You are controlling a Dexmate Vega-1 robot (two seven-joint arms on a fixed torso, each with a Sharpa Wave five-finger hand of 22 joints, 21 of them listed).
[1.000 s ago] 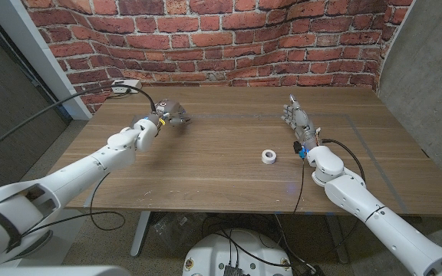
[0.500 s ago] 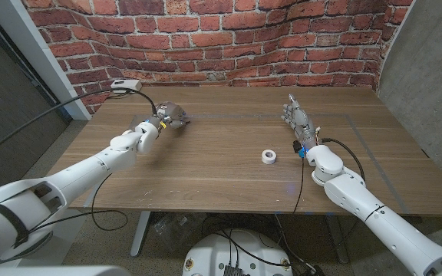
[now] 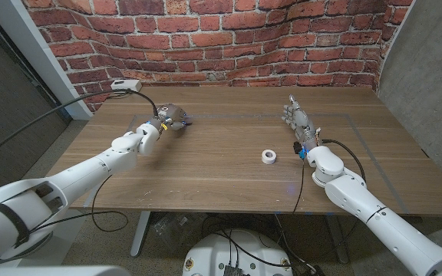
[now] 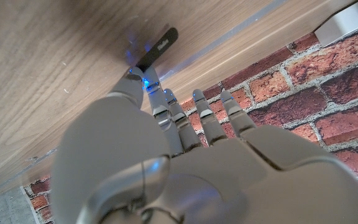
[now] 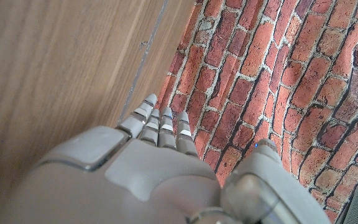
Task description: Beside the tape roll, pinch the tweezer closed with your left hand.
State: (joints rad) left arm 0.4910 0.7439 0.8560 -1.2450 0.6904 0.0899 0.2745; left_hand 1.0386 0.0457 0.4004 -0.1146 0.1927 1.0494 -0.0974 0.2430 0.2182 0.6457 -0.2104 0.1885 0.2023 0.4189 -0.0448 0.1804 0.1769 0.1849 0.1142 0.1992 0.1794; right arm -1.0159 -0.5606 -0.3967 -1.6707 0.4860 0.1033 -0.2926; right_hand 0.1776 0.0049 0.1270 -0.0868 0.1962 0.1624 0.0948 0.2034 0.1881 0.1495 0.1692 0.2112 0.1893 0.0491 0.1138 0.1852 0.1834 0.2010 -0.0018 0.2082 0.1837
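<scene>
Black and slim, the tweezer (image 4: 157, 47) is held over the wooden table (image 3: 221, 172) at the far left, between the thumb and index finger of the left hand (image 3: 172, 117). In the left wrist view its dark blade sticks out beyond the thumb (image 4: 131, 87), just over the wood, with faint lettering near its end. Whether thumb and finger already pinch it closed I cannot tell: the thumb tip reaches its near end, but the contact itself is hidden behind the hand.

Judging by its look, it is light, thin and springy, stiff along its length and yielding only across the two arms. It will likely turn between the fingertips if pressed from one side, so the grip belongs at mid-length, one pad on each arm, squeezing squarely.

In the left wrist view the other fingers (image 4: 204, 115) reach forward side by side, slightly parted and not curled.

White tape roll (image 3: 268, 156) sits near the middle right of the table, well apart from the tweezer, so the pinch is not yet beside it.

Further right, the right hand (image 3: 298, 121) stands on its edge, its straight fingers close together, holding nothing.
</scene>
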